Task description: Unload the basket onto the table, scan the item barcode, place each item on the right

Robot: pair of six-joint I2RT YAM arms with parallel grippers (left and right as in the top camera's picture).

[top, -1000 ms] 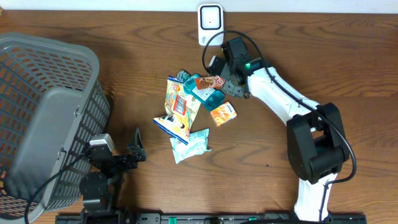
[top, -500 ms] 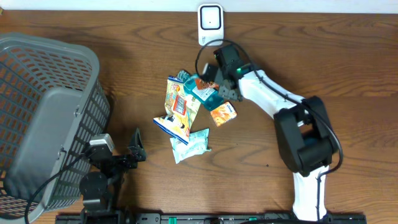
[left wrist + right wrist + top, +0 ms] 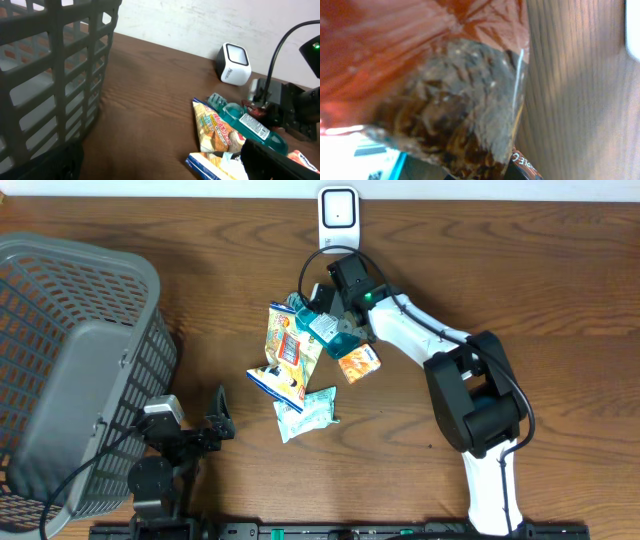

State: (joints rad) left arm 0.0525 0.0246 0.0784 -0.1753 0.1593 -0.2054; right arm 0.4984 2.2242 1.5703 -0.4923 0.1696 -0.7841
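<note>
My right gripper [image 3: 334, 301] is clenched, apparently on the red packet [image 3: 445, 90] filling its camera; my left gripper [image 3: 221, 418] rests spread wide.

A grey plastic lattice basket [image 3: 150, 360] stands at the left end of the brown wooden bench [image 3: 540, 270]. In the middle lies a loose heap: a yellow snack bag [image 3: 287, 345] beside a teal bottle with a white label [image 3: 330, 330], a small orange packet [image 3: 358, 361] and a pale teal-and-white pouch [image 3: 308, 412] nearest the front edge. A white wall [image 3: 190, 20] rises behind.
</note>
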